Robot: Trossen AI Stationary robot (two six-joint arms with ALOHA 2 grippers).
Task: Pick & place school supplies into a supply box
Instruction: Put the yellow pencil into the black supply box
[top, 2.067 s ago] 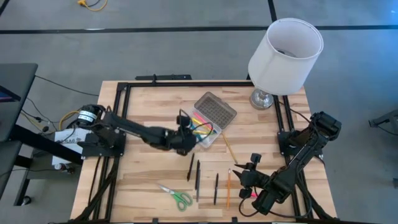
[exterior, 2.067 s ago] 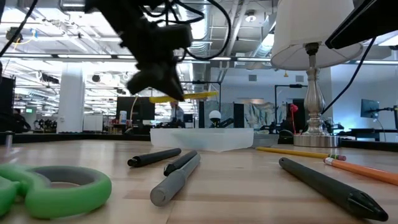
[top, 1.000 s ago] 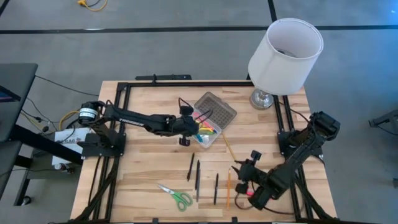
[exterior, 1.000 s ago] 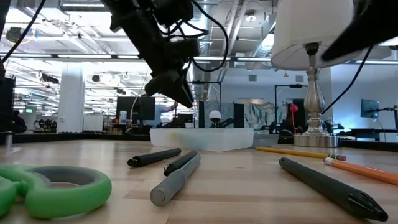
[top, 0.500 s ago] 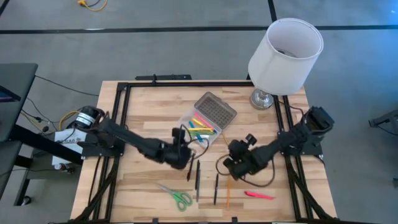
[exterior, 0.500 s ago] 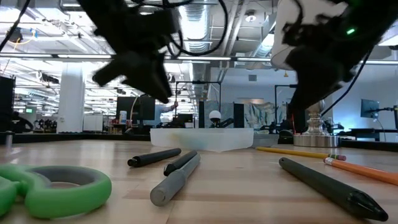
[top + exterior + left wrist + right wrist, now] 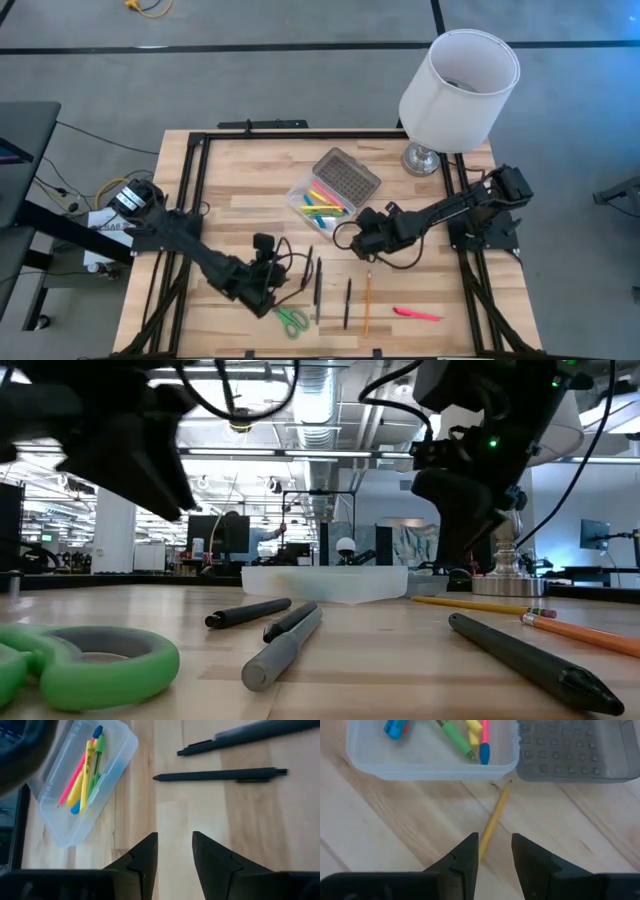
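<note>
In the high view the right gripper (image 7: pixel 358 240) hangs just right of centre, right above the yellow pencil (image 7: pixel 367 241) that lies loose on the table (image 7: pixel 230 190). Its own wrist view settles the relation that matters: the yellow pencil (image 7: pixel 491 824) runs lengthwise straight out between the two dark fingers (image 7: pixel 466 857), one end passing under the gap, the other nearly touching the wall of the supply box (image 7: pixel 430 767). So the pencil's long axis lies along the approach, not across it — the fingers straddle it, parted narrowly, with nothing held between them. My judgement is that a straight descent and a squeeze would catch it.

The supply box (image 7: pixel 322 205) sits at upper centre of the high view, its grey lid (image 7: pixel 347 177) folded open toward the upper right, with yellow, pink, green and blue pens already inside.

The left gripper (image 7: pixel 268 285) is at lower centre-left of the high view, just beside the green-handled scissors (image 7: pixel 285 315) — fingers slightly apart and empty. In its wrist view two dark pens (image 7: pixel 220 774) lie crosswise ahead of it, at the upper right of that frame. An orange pencil (image 7: pixel 367 300) and a pink marker (image 7: pixel 416 314) wait toward the lower right of the high view; the right arm is the nearer one to both. A white lamp (image 7: pixel 459 85) stands at the upper right, well apart from the work.
</note>
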